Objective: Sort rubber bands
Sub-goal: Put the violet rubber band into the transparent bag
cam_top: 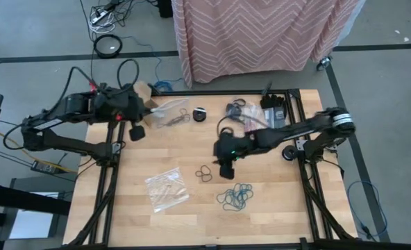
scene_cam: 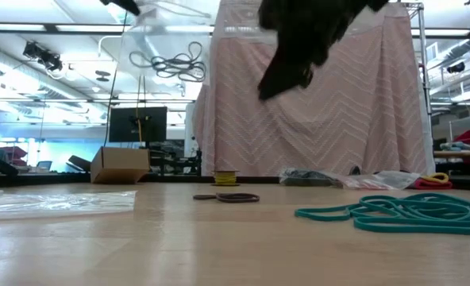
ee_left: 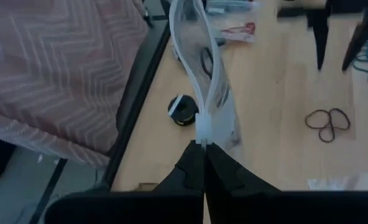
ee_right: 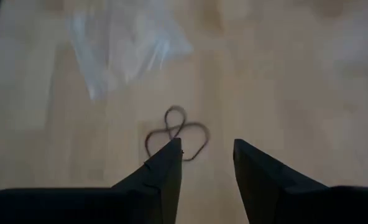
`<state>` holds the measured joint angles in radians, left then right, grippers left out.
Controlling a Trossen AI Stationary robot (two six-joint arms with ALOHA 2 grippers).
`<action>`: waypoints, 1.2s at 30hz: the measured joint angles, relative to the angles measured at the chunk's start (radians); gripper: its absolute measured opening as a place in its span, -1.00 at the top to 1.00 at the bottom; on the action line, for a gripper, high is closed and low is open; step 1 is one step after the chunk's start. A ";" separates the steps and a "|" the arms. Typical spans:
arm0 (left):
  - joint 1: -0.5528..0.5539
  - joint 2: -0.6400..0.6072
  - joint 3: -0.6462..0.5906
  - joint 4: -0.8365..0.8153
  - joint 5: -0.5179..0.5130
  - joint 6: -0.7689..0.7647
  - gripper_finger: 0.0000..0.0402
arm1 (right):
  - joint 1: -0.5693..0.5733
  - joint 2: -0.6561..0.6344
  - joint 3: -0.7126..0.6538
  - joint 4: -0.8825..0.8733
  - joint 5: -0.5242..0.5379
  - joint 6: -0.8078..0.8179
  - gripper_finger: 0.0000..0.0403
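Two grippers are at work, and you are watching a bagging step in the sort. The left gripper [ee_left: 204,149] is pinching the top edge of a clear bag [cam_top: 171,113], jaws pressed together on the plastic, and is holding it hanging above the table's far-left part; black bands [scene_cam: 165,62] are showing through the bag in the low view. The right gripper [ee_right: 207,152] is hovering over mid-table with its jaws spread and nothing between them, pointing down at the brown bands [cam_top: 204,173], a few small loops lying together on the wood. These seem to be the next pick.

The next move, as I judge it, is calling for a descent straight onto that cluster, with one finger landing inside a loop or both straddling the strands, since thin flat rubber is giving the tips little to catch. A shallow close may slide over them.

The teal bands [cam_top: 235,197] are lying in a loose pile nearer the front edge, right of a second bag [cam_top: 166,189] resting flat. A small black disc [cam_top: 200,114] is sitting just beside the held bag.

The table [cam_top: 150,226] is pale wood in a black frame. Beyond it a pink zigzag-patterned cloth [cam_top: 261,31] is hanging, and cables are trailing across the grey floor.
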<state>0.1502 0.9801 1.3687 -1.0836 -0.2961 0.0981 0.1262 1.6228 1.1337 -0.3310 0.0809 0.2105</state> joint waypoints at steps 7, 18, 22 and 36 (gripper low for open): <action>0.000 -0.013 -0.039 -0.035 0.014 -0.044 1.00 | 0.017 0.217 -0.001 0.173 -0.141 -0.028 0.34; 0.000 -0.012 -0.083 -0.037 0.039 -0.058 1.00 | 0.091 0.403 0.009 0.199 0.064 0.055 0.60; 0.000 -0.013 -0.096 -0.028 0.039 -0.074 1.00 | 0.091 0.374 0.006 0.169 0.053 0.169 0.94; -0.001 0.026 -0.324 0.358 0.136 -0.063 1.00 | 0.075 -0.150 0.136 -0.142 0.265 0.152 1.00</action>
<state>0.1497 1.0062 1.0448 -0.7257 -0.1605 0.0348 0.2013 1.4731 1.2700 -0.4731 0.3456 0.3626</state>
